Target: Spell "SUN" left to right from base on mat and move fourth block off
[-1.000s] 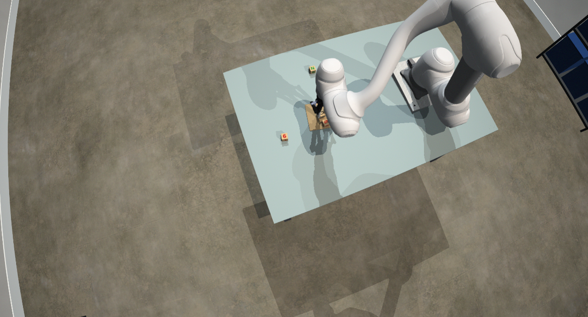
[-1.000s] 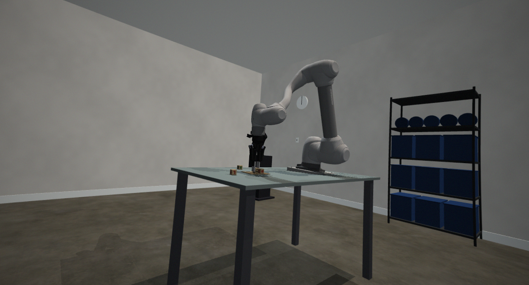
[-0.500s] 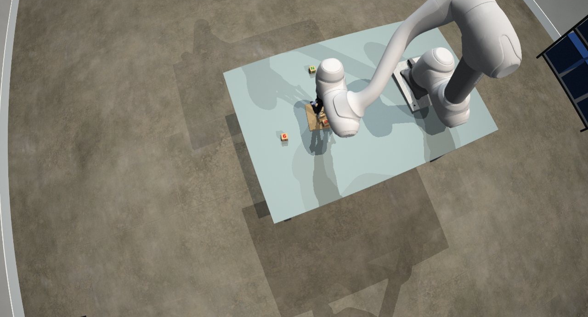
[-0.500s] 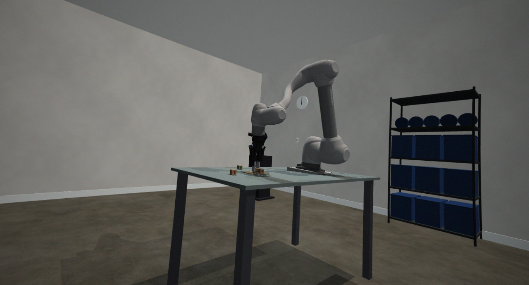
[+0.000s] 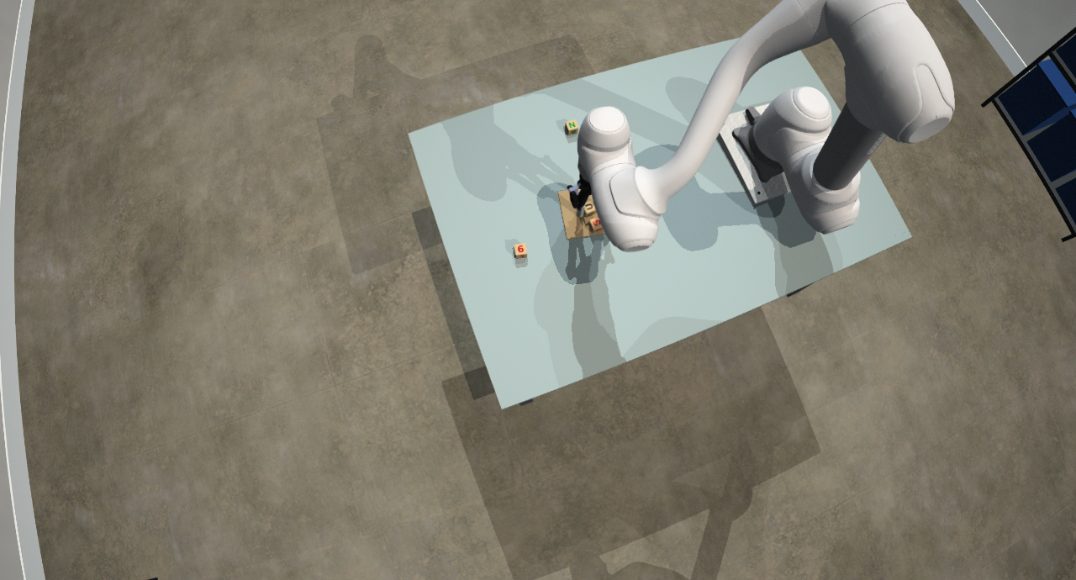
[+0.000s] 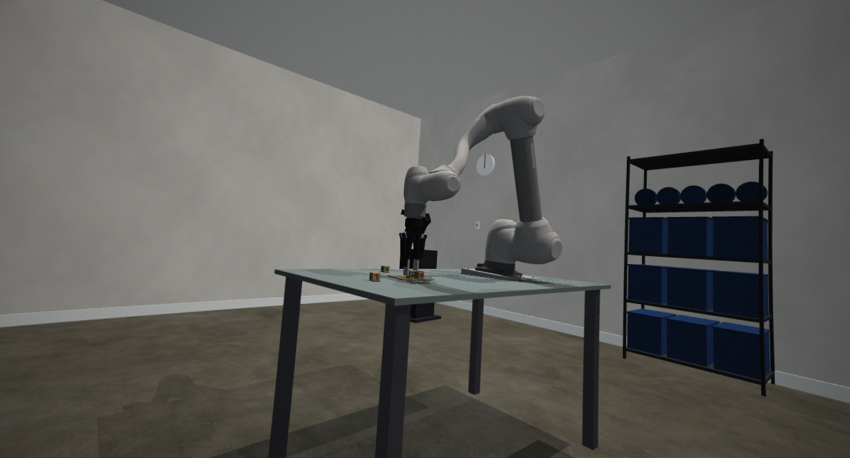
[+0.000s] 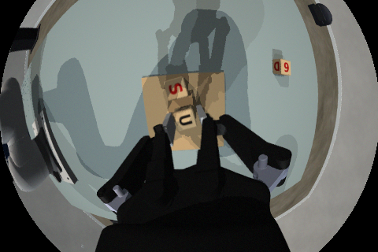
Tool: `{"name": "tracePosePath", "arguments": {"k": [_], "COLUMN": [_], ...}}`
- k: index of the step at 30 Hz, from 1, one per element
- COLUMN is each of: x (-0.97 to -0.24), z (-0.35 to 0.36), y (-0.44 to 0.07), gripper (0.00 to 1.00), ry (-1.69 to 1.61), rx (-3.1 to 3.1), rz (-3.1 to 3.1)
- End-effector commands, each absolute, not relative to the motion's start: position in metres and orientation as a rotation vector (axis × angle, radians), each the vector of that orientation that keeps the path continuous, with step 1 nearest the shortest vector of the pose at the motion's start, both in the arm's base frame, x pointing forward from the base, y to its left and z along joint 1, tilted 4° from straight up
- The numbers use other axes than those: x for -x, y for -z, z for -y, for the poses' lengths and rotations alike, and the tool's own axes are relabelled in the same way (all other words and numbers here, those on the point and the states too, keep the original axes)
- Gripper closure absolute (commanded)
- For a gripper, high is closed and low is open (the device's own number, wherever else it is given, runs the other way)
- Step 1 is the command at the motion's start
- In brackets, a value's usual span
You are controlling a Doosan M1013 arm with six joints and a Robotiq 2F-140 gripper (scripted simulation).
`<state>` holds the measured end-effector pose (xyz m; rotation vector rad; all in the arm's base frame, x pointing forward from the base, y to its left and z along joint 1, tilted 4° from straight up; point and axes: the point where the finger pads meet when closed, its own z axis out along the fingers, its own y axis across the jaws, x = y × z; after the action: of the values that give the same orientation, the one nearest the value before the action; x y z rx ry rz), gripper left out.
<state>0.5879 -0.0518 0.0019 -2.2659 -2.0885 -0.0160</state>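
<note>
I see a tan mat (image 7: pixel 154 102) on a pale blue-green table (image 5: pixel 677 291). The wooden blocks carry a red S (image 7: pixel 175 88), a dark U (image 7: pixel 187 120), a green N (image 5: pixel 572 126) and a red 6 (image 5: pixel 519 250). The gripper (image 7: pixel 186 128) is black, the arm (image 5: pixel 714 87) white.
</note>
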Motion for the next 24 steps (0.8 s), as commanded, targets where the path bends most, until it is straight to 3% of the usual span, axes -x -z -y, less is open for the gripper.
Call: {"name": "tracePosePath", "arguments": {"k": [1,13,24], "x": [-0.587,-0.587,-0.588], "z": [0.047,0.047,0.049], "y": [0.003,0.000,-0.034], "gripper": [0.72,0.72,0.72], "ry": [0.017,0.017,0.017], "rx": [2.263,2.263,2.263], "rz": [2.083,2.083,2.083]}}
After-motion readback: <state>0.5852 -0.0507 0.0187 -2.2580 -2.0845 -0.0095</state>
